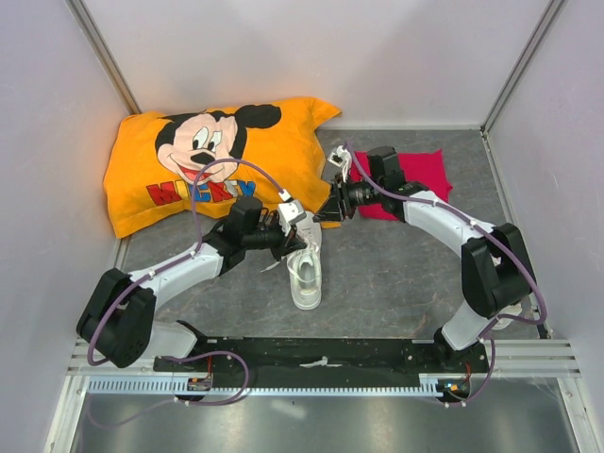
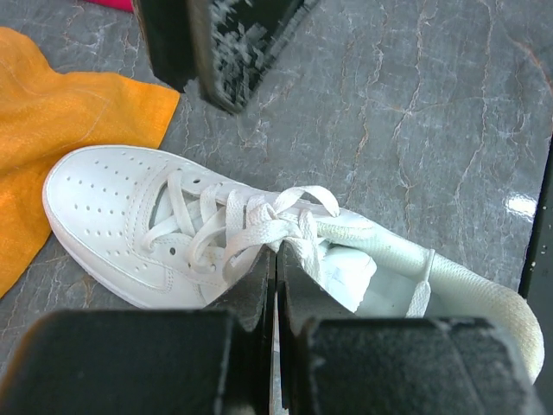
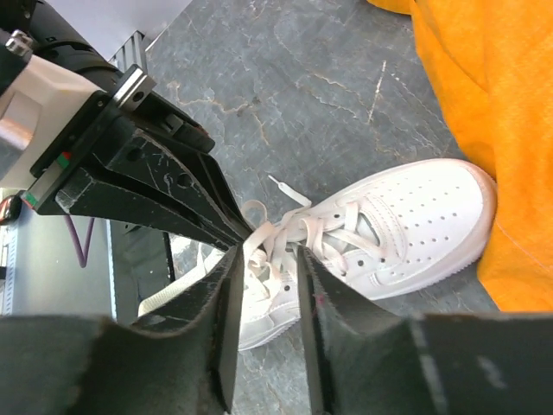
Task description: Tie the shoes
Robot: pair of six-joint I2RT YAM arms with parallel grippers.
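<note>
One white shoe lies on the grey floor, its toe by the orange pillow. My left gripper is shut, its tips pinching the white laces at the knot over the tongue. My right gripper faces it from the other side. Its jaws stand apart with nothing between them. In the top view the left gripper is at the shoe's laced part, the right one apart from it by the toe. A loose lace end hangs over the heel collar.
A large orange Mickey pillow fills the back left, its corner touching the shoe's toe. A red cloth lies at the back right under the right arm. White walls close in three sides, and a black rail runs along the near edge.
</note>
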